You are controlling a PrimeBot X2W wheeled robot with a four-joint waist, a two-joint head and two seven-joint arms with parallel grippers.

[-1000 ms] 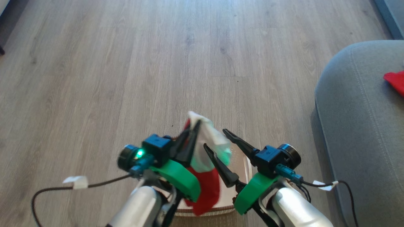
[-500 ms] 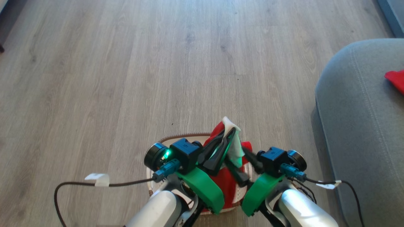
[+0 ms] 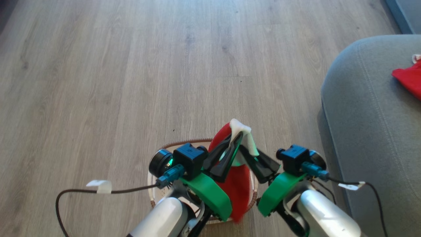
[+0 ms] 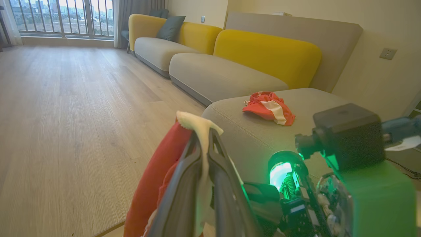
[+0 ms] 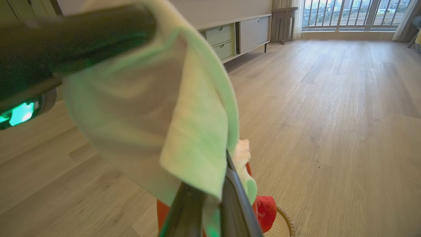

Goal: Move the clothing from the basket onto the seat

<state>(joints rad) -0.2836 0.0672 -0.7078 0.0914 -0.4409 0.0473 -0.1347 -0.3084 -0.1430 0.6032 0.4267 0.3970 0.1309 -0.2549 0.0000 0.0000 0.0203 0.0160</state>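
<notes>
Change in the last second: the right gripper [image 3: 246, 151] was spread open just beside the cloth, then straddled it, and is now clamped on the white edge of the red-and-white garment [image 3: 235, 187]. The right wrist view shows its two fingers converged with white fabric pinched between them. The left gripper [image 3: 235, 140] has kept its pinch throughout, fingers closed on the same white edge just above, cloth sandwiched between them in the left wrist view. So it's a two-point hold, both grips touching near the top of the garment. The head camera also shifted a bit, so the scene's drift isn't the objects moving. The garment hangs over the basket [image 3: 177, 144] at 6 o'clock in the head view, its red tail draping down past the near rim; I can't tell whether the tail is clear of the basket or what's left inside, the arms cover it. Judgement: grasp done, next is the carry to the seat [image 3: 361, 115] at 3 o'clock, where a second garment [image 3: 408, 79] already lies. Watch the tail snagging the rim. Surface: wood-look plank floor [image 3: 131, 82], basket sits on it, near the seat but not touching. Room: a grey sofa with yellow backs [image 4: 266, 52] beyond the seat, a low drawer cabinet [image 5: 240, 36] on the opposite wall, a railed window [image 5: 355, 14] at the far end.
</notes>
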